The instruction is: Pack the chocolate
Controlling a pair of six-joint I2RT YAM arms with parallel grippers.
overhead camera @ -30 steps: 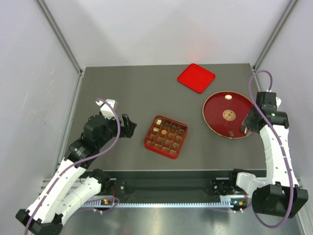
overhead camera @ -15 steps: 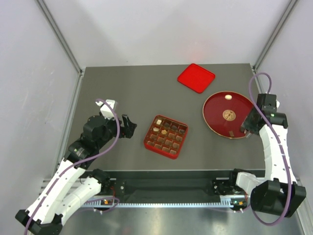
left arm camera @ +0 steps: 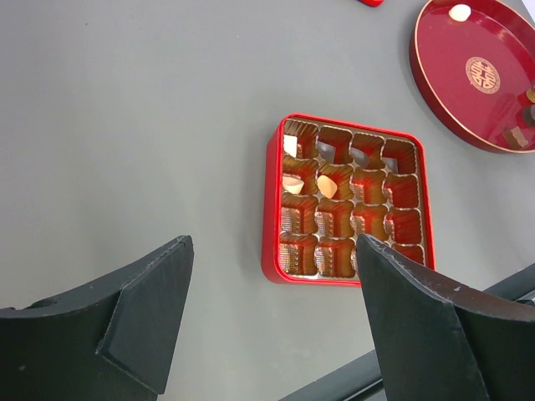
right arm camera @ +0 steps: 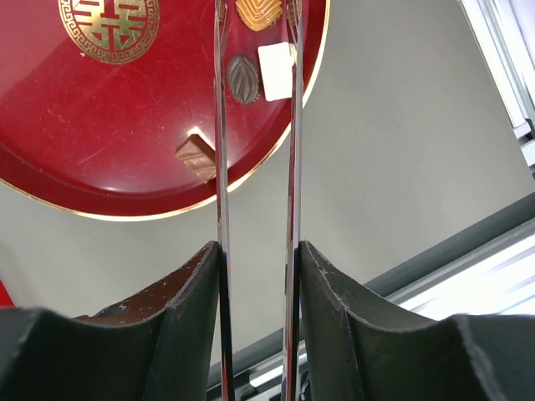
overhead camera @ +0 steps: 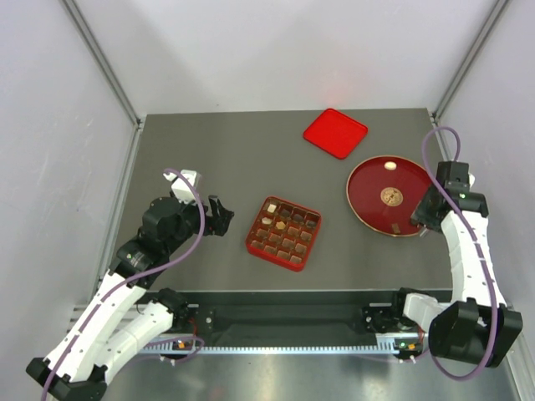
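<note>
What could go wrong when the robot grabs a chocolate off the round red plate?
The white piece and the dark oval piece lie side by side near the tweezers held in the right gripper; pinching one could knock the other.
Both sit close to the plate's rim, so a nudge might push one onto the table.
The tray cells are small; a piece could land crooked.

The chocolate (left arm camera: 328,185) is lying in two groups. In the red gridded tray (left arm camera: 269,209), a white piece (left arm camera: 290,146) is sitting in a corner cell, with a cream piece (left arm camera: 292,184) and a tan piece (left arm camera: 328,185) sitting side by side in the next row. On the round red plate (right arm camera: 67,125), a ridged tan piece (right arm camera: 259,12), a dark leaf-shaped piece (right arm camera: 243,79), a white square (right arm camera: 276,71) and a brown block (right arm camera: 196,157) are clustering near the plate's near-right rim. A cream-white piece (overhead camera: 389,166) is lying alone by its far rim.
</note>
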